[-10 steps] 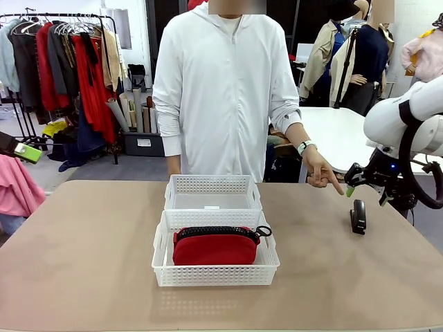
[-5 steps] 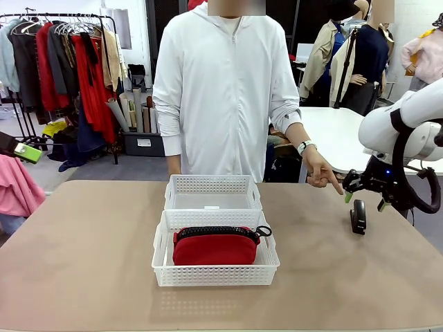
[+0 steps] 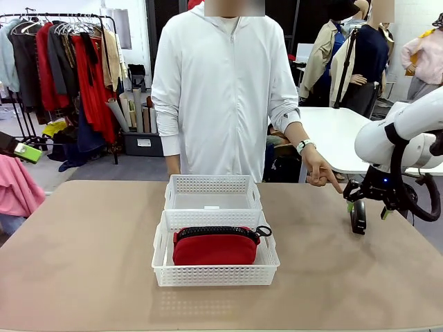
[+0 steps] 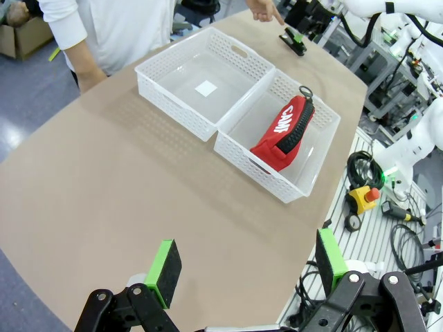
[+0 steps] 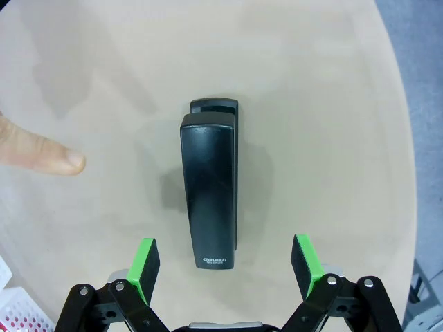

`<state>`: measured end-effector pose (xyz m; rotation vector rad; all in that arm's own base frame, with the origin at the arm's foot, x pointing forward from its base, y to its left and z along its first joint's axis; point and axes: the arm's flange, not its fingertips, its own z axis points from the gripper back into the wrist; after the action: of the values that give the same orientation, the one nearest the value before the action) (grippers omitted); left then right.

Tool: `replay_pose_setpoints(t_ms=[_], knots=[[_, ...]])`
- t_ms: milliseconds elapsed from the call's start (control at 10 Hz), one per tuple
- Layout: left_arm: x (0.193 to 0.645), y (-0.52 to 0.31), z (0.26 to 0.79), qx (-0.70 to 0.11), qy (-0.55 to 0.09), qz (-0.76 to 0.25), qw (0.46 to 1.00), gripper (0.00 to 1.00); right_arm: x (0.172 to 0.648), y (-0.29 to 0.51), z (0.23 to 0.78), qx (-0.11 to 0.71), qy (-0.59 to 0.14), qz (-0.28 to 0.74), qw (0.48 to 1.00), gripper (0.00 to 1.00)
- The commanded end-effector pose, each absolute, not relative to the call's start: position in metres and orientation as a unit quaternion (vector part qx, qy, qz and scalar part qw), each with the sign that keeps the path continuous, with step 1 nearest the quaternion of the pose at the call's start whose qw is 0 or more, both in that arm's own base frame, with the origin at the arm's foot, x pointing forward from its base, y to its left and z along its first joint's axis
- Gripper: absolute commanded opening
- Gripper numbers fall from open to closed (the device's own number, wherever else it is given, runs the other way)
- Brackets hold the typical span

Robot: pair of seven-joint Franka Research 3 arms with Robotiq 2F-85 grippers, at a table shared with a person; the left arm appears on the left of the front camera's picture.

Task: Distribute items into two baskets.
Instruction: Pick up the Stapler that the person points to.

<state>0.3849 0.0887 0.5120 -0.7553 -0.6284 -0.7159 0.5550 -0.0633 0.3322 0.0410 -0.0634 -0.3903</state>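
Right tool (image 5: pixel 226 261) jaws spread wide over slim matte-black stapler (image 5: pixel 210 187) flat on smooth tan worktop (image 3: pixel 83 263), left tool (image 4: pixel 246 268) likewise open, soft red zip pouch (image 3: pixel 214 250) in nearer white lattice basket (image 3: pixel 214 277), matching basket (image 3: pixel 212 184) abutting behind

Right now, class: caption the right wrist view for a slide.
Open right gripper above black stapler; person's finger points nearby.

- The room is bright, with soft light coming from above.
- The white plastic basket with holes in its sides (image 3: pixel 214 275) drops a faint shadow on the smooth tan table (image 3: pixel 83 263).
- The small black stapler (image 5: pixel 210 190) looks sharp, with a soft grey shadow at its left.
- In the wrist views, things near the edges look stretched and bent.
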Motion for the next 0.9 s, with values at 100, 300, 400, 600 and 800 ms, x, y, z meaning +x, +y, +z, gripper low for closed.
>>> replay_pose_setpoints(t_ms=[100,300,400,600,800], knots=[[0.384,0.089,0.513,-0.357,-0.296,-0.338,0.819,1.00,0.564,-0.058,0.324,0.008,-0.034,-0.206,0.978,1.00],[0.384,0.089,0.513,-0.357,-0.296,-0.338,0.819,1.00,0.565,-0.057,0.319,0.006,-0.032,-0.203,0.979,1.00],[0.384,0.089,0.513,-0.357,-0.296,-0.338,0.819,1.00,0.566,-0.057,0.318,0.003,-0.032,-0.203,0.979,1.00],[0.384,0.089,0.513,-0.357,-0.296,-0.338,0.819,1.00,0.569,-0.057,0.314,0.001,-0.035,-0.198,0.980,1.00],[0.384,0.089,0.513,-0.357,-0.296,-0.338,0.819,1.00,0.571,-0.055,0.314,-0.003,-0.042,-0.187,0.981,0.98]])
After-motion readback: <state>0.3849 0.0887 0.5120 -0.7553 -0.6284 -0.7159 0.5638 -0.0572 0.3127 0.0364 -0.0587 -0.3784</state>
